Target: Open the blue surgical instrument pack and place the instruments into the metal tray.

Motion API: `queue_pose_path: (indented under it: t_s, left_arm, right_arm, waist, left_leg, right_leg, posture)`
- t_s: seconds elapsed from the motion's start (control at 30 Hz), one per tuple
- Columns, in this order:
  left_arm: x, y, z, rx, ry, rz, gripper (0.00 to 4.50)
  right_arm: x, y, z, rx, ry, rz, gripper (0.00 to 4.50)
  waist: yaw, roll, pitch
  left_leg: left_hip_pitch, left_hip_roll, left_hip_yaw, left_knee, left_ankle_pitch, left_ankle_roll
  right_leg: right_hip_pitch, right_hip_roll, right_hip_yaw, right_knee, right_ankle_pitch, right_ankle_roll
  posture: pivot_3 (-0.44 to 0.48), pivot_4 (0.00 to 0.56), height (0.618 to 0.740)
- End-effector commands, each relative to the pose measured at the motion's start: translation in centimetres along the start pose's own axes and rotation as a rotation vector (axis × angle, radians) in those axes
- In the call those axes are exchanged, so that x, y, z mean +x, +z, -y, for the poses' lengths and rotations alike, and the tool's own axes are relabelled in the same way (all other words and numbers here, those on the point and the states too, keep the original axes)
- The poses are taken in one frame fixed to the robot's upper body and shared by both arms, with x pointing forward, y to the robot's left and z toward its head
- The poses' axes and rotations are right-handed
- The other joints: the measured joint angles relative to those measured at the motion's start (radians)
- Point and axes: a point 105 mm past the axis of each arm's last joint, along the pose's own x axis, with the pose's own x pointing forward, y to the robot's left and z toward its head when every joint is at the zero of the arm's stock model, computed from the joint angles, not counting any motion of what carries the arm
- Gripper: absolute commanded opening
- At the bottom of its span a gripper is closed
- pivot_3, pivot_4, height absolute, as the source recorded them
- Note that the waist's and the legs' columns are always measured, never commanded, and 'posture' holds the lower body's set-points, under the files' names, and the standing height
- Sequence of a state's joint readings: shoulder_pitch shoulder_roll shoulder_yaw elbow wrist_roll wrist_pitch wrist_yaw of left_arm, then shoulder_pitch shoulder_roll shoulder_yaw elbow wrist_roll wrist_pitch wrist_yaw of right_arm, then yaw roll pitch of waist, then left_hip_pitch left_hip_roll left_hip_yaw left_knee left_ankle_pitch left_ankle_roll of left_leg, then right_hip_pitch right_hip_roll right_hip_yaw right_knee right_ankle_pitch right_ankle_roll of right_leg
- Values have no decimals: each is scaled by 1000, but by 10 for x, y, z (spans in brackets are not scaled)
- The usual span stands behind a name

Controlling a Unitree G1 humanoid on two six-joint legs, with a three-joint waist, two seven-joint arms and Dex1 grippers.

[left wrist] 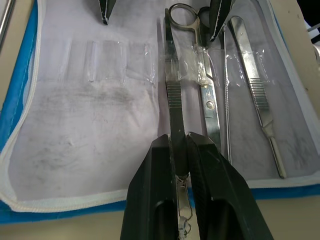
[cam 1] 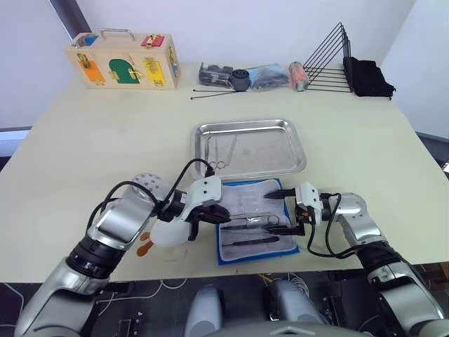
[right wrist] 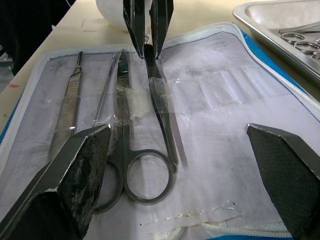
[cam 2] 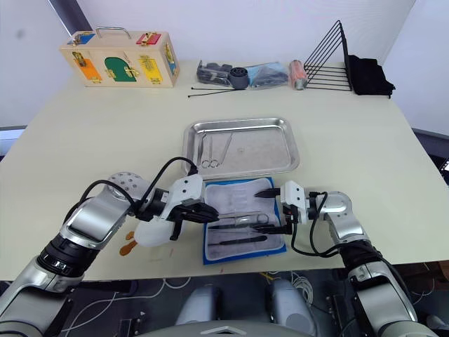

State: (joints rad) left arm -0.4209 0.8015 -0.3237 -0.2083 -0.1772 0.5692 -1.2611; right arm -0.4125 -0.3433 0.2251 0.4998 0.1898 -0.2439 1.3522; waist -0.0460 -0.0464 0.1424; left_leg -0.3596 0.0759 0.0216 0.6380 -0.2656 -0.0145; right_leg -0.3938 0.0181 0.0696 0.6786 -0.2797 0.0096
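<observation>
1. Head view: blue surgical instrument pack [cam 1: 256,223] unfolded just before metal tray [cam 1: 249,148], scissors [cam 2: 213,156] already inside.
2. Left wrist: left gripper [left wrist: 180,150] clamped on slim, slippery steel forceps [left wrist: 173,95], near one end.
3. Right wrist: right gripper [right wrist: 192,165] spread wide above pocketed scissors [right wrist: 131,150].

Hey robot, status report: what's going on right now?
Left pincer shut on tweezers in open pack. Right pincer open over pack. Scissors already in tray. Nothing blocking.

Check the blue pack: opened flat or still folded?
Opened flat: the blue surgical instrument pack shows its pale lining, with instruments lying across it.
</observation>
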Motion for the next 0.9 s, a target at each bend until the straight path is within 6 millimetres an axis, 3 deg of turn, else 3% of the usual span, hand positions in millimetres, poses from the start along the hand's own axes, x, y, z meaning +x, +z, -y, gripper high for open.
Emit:
queue_pose_path:
  t_s: [0.03, 0.53, 0.9]
  left_arm:
    - [-13, 18, -4, 57, 29, 28, 105]
    - [-27, 18, -2, 49, 20, 9, 105]
    - [-43, 8, 3, 39, 31, -24, 105]
  right_arm:
    - [9, -40, -30, 169, 65, -88, 4500]
    - [11, -41, -31, 173, 63, -86, 4500]
    - [12, -41, -32, 173, 64, -82, 4500]
  waist:
    - [0, 0, 0]
    - [-1, 0, 0]
    - [-1, 1, 1]
  left_leg:
    - [0, 0, 0, 0, 0, 0]
    - [0, 0, 0, 0, 0, 0]
    - [0, 1, 0, 0, 0, 0]
  right_leg:
    - [0, 0, 0, 0, 0, 0]
    - [0, 0, 0, 0, 0, 0]
    - [0, 1, 0, 0, 0, 0]
  posture:
    - [0, 150, 740]
    - [0, 150, 740]
    - [0, 150, 740]
